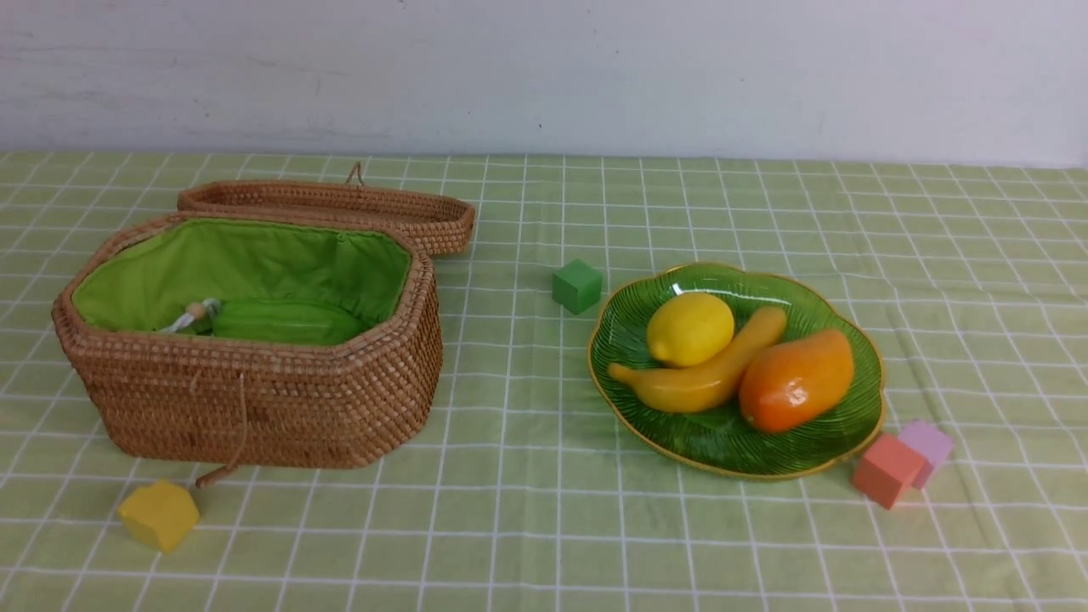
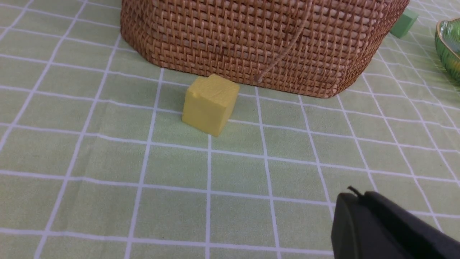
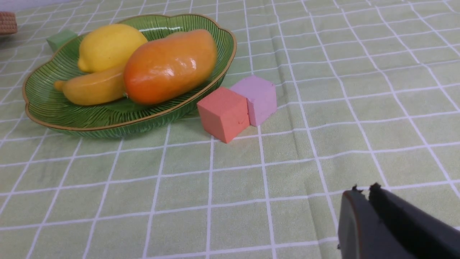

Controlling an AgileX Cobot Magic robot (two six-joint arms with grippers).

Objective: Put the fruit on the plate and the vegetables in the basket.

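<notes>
I find the lemon (image 1: 690, 328), banana (image 1: 705, 374) and mango (image 1: 796, 380) resting together on the plate (image 1: 816, 450), right of centre. In the basket (image 1: 255, 408), on the left, only the ridged gourd (image 1: 285, 321) shows against the green lining; carrot and eggplant cannot be seen, though neither lies on the cloth, so I judge them to be down inside.

Left gripper (image 2: 355, 201): jaws together, holding nothing, low over the cloth near the yellow cube (image 2: 210, 104). Right gripper (image 3: 363, 196): jaws all but together, holding nothing, near the red cube (image 3: 223, 113).

Handling, as judgement: the fruits look glossy, hard and light (likely slippery). I would take the mango and banana across the middle, and the lemon across its widest girth. The glass plate is fragile; its scalloped rim should not be struck.
</notes>
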